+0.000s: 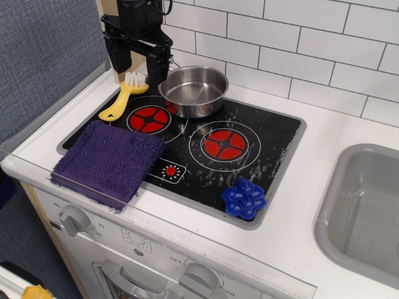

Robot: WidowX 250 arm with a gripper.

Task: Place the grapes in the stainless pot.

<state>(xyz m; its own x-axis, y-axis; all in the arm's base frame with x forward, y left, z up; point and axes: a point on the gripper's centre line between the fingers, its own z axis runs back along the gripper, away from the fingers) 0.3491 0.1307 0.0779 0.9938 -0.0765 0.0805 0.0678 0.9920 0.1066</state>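
The grapes (244, 199), a small glossy blue plastic cluster, lie on the front right corner of the black stove top (274, 146). The stainless pot (194, 90) stands at the back of the stove, between the two red burners, and looks empty. My gripper (136, 64) hangs at the back left, above the yellow brush and just left of the pot. Its two black fingers (116, 57) point down with a gap between them and hold nothing. It is far from the grapes.
A purple knitted cloth (108, 161) covers the stove's front left corner. A yellow brush (124, 96) lies at the back left under the gripper. A grey sink basin (368, 212) is at the right. A white tiled wall runs behind.
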